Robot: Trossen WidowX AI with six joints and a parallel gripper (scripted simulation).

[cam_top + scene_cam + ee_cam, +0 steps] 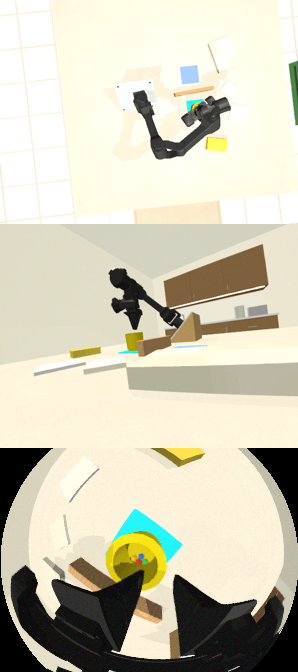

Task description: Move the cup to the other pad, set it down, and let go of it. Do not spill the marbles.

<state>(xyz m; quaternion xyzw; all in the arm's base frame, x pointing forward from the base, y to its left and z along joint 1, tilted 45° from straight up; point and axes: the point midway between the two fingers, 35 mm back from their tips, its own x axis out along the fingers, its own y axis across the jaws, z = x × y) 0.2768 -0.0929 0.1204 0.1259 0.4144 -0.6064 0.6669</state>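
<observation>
The yellow cup stands upright on the cyan pad. Several small coloured marbles lie inside it in the wrist view. My gripper is open and empty, with its fingertips a little above the cup's rim and apart from it. In the top view the arm hides the fingers and part of the cup. The blue pad lies bare beyond the wooden bar.
The wooden bar lies between the two pads. A yellow block, two thin white slabs and a larger pale block lie around them.
</observation>
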